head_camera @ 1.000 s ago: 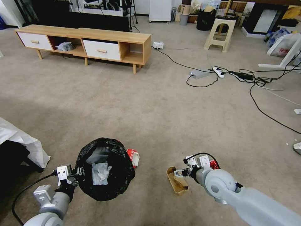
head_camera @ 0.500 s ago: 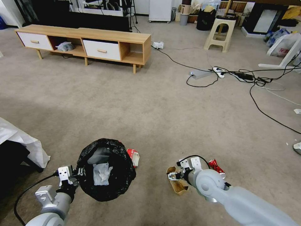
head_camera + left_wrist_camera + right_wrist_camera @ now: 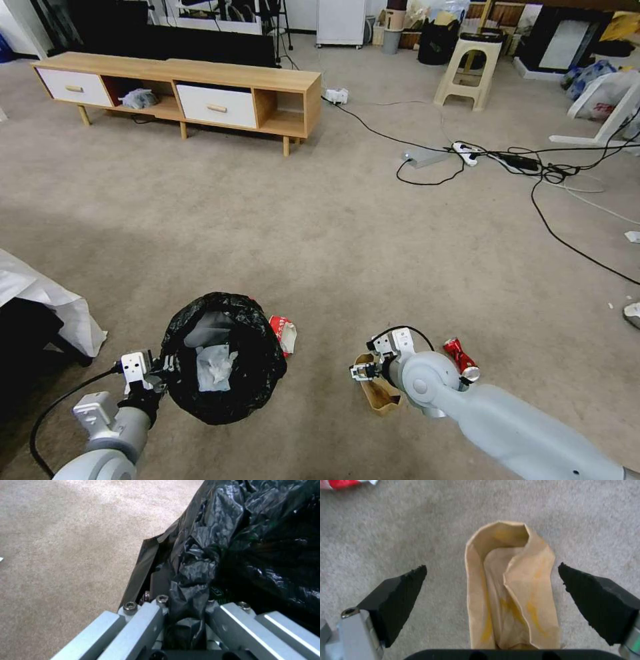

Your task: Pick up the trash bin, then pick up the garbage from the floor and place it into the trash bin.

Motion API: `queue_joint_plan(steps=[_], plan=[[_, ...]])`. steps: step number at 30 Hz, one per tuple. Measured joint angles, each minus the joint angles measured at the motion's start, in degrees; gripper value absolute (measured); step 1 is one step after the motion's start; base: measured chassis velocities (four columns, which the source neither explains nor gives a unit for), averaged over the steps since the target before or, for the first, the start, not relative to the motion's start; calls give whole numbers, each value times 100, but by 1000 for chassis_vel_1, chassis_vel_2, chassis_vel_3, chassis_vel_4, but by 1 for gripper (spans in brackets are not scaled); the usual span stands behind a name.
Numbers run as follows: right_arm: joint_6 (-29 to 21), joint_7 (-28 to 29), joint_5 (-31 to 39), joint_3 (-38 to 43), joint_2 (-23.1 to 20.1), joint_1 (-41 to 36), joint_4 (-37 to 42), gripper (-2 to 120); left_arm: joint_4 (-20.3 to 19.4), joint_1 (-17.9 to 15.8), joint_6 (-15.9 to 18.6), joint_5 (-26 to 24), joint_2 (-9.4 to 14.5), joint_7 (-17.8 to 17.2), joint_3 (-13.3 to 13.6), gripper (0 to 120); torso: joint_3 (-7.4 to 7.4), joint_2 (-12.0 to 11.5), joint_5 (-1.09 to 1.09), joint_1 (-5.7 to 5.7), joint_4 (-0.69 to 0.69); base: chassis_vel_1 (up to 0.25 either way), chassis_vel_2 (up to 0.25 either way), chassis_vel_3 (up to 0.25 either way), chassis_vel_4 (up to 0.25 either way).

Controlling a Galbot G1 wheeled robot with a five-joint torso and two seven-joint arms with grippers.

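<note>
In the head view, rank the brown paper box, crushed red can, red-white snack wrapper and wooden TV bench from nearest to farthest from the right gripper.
1. Brown paper box: directly under the open right gripper.
2. Crushed red can: on the carpet to its right.
3. Red-white snack wrapper: to its left, beside the trash bin.
4. Wooden TV bench: far across the room.

A long low wooden TV cabinet with two white drawers stands on the beige carpet at the far left, a crumpled pale bag in one open compartment. To its right, a white power strip trails a black cable toward a tangle of cords and adapters, with a beige plastic stool behind them. At the near left edge, a white sheet drapes over something dark.
</note>
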Motion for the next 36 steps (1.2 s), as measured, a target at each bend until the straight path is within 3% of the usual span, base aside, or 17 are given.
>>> queue_joint_plan(steps=[34, 36], plan=[[-59, 208, -70, -252, 488, 7, -1057, 100, 105, -79, 0, -271, 262, -5, -73, 1, 0, 0, 0, 0, 0, 0, 0, 0, 0], [-64, 209, -67, -269, 509, 9, -1070, 92, 113, -87, -3, -280, 271, -6, -76, 1, 0, 0, 0, 0, 0, 0, 0, 0, 0]])
